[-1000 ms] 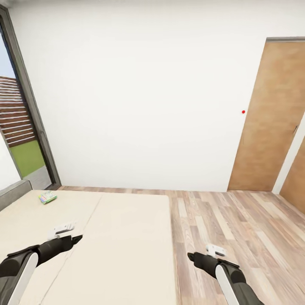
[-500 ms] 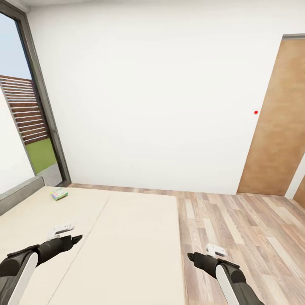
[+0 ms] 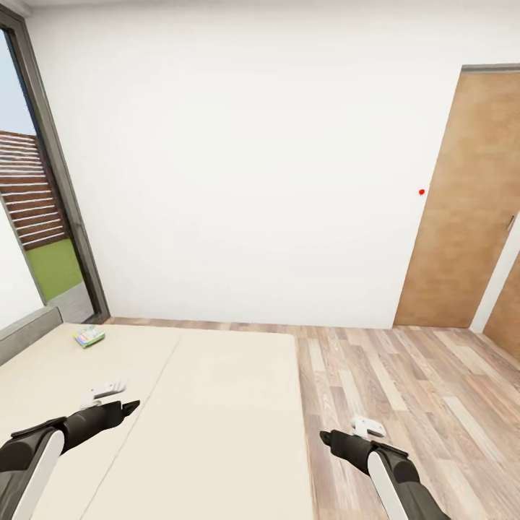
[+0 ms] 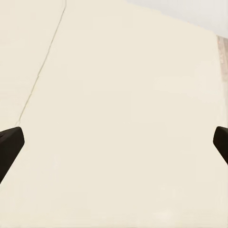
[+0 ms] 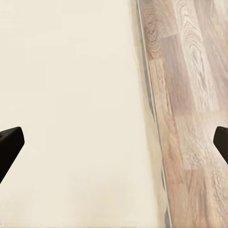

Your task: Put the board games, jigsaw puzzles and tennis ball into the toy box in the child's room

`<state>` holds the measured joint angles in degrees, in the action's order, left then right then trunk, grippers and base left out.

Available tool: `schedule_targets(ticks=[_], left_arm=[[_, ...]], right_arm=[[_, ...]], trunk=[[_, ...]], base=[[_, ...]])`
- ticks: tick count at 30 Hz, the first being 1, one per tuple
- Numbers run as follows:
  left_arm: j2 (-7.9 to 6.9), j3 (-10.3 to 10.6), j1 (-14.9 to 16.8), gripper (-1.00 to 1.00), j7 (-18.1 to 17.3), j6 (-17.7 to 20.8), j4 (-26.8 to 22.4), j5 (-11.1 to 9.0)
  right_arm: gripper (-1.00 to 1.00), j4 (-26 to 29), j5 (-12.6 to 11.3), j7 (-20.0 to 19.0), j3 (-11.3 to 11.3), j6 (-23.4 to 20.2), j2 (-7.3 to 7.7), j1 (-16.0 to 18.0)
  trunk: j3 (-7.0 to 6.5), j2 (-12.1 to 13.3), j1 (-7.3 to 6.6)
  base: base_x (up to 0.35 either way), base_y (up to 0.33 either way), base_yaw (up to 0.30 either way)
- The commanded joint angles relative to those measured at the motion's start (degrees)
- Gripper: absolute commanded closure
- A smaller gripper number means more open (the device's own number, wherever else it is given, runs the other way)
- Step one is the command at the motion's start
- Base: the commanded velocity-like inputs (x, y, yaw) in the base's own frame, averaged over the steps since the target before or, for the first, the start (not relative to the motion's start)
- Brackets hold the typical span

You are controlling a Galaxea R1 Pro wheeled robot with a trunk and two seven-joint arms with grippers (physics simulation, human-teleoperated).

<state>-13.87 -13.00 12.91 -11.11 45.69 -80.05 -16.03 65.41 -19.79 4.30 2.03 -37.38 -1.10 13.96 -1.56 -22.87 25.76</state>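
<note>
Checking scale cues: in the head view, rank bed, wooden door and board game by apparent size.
1. bed
2. wooden door
3. board game, far the smallest, though it lies nearer the camera than the door.

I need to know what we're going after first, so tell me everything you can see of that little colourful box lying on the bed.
The board game is a small flat rectangular box with a green-and-white cover and touches of red and blue; its print is too small to read. It lies flat on the beige mattress of the bed, near the far left corner close to the grey headboard, turned at a slight angle. Nothing else touches it.
</note>
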Motion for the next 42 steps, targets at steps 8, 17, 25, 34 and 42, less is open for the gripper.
schedule_targets(ticks=[8,17,25,34,42], left_arm=[[-0.01,-0.10,0.02,-1.00,-0.40,0.20,-0.02,0.10],[-0.05,-0.10,0.01,-1.00,-0.41,0.19,-0.02,0.04],[-0.10,-0.10,0.03,-1.00,-0.41,0.19,-0.02,0.03],[-0.10,-0.10,0.03,-1.00,-0.41,0.24,-0.02,0.03],[-0.10,-0.14,0.05,-1.00,-0.41,0.34,-0.11,0.03]], right_arm=[[-1.00,0.07,-0.60,0.45,0.07,-0.24,-0.05,0.01],[-1.00,0.07,-0.60,0.45,0.07,-0.24,-0.10,0.01],[-1.00,0.07,-0.60,0.50,0.07,-0.21,-0.13,0.01],[-1.00,0.07,-0.60,0.65,0.08,-0.01,-0.13,0.01],[-1.00,0.07,-0.60,0.78,0.08,0.34,-0.12,0.01]], trunk=[[0.01,-0.05,0.03],[0.01,-0.05,0.03],[0.01,-0.05,0.03],[0.01,-0.05,0.03],[0.01,-0.05,0.03]], base=[[0.000,0.041,-0.011],[0.000,0.102,-0.034],[0.000,0.124,-0.023],[0.000,0.217,-0.003],[0.000,0.259,0.000]])
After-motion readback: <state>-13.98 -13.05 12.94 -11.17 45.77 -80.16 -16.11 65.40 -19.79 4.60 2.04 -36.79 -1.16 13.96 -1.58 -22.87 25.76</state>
